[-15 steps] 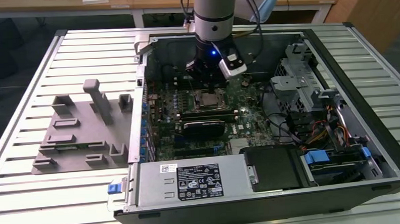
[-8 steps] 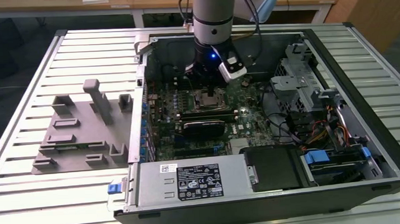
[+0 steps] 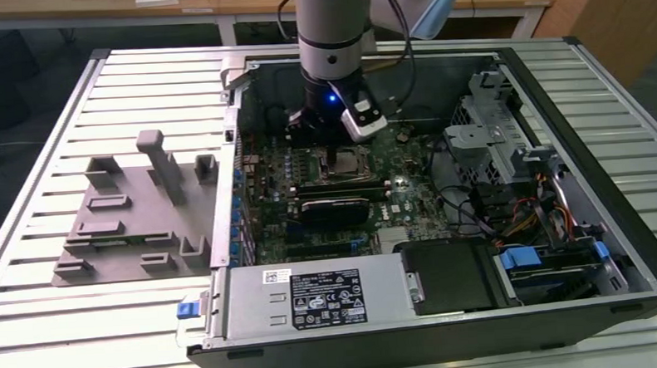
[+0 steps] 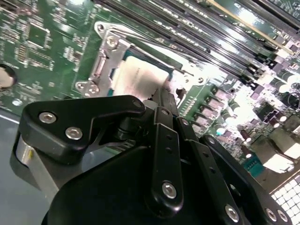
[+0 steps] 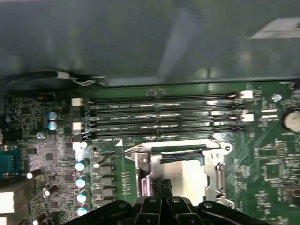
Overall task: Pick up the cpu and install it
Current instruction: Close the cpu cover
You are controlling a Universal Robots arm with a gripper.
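The cpu (image 4: 140, 77) lies flat in its socket on the green motherboard (image 3: 408, 210), silvery top up, inside the metal socket frame (image 5: 218, 176). It also shows in the first wrist view as a pale square cpu (image 5: 187, 176), and in the exterior view as a small cpu (image 3: 346, 161) in the middle of the board. My gripper (image 4: 162, 96) hangs just over one edge of the chip, its black fingers (image 5: 161, 187) pressed together with nothing between them. In the exterior view the gripper (image 3: 324, 134) sits low inside the open computer case.
Several long memory slots (image 5: 164, 112) run beside the socket. A black ribbed module (image 3: 335, 207) lies just in front of them in the exterior view. The case walls, a drive cage (image 3: 493, 135) and power supply (image 3: 311, 297) hem in the board. A grey plastic plate with upright blocks (image 3: 130, 217) lies outside on the slatted table.
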